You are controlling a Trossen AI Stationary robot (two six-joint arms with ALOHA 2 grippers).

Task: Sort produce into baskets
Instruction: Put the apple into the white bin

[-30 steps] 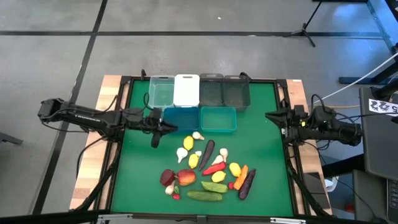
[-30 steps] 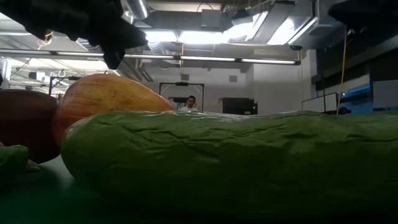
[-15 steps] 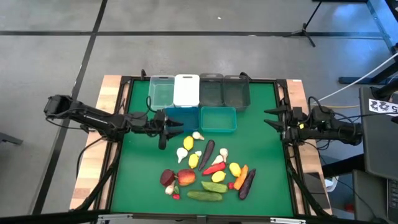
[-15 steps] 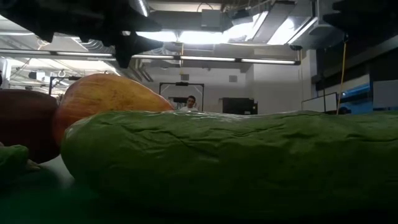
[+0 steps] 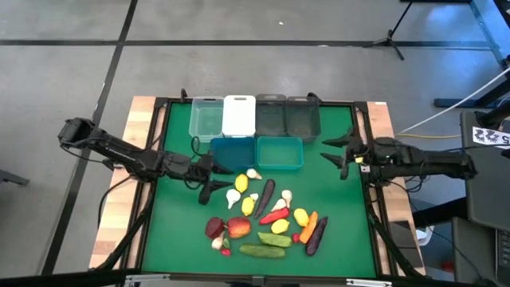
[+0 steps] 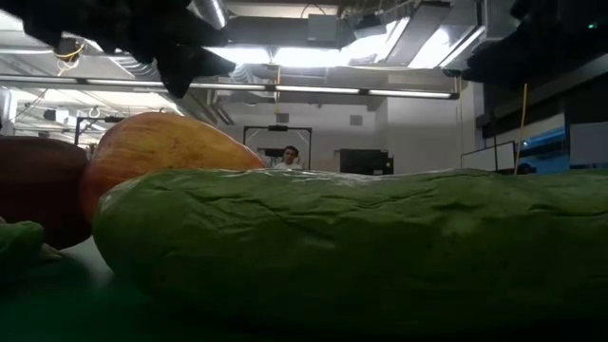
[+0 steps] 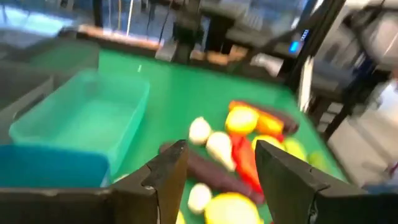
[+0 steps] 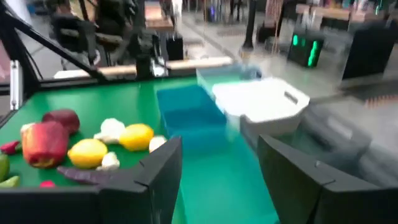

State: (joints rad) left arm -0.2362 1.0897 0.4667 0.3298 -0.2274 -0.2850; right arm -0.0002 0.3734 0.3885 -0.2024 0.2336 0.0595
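Right now my left gripper (image 5: 215,178), fingers spread and empty, hangs just beside the yellow lemon (image 5: 241,184) atop the produce pile, nearer than the spread right gripper (image 5: 335,153).

Both arms are dark, almost black, built of slim tubular links joined by bulkier rounded joints. Black cables loop off the left arm (image 5: 119,151) near its base. The right arm (image 5: 422,163) carries a small yellow-green mark close to its wrist. Each ends in two flat, angular black fingers (image 7: 168,177), with matte, blunt-tipped faces (image 8: 152,174).
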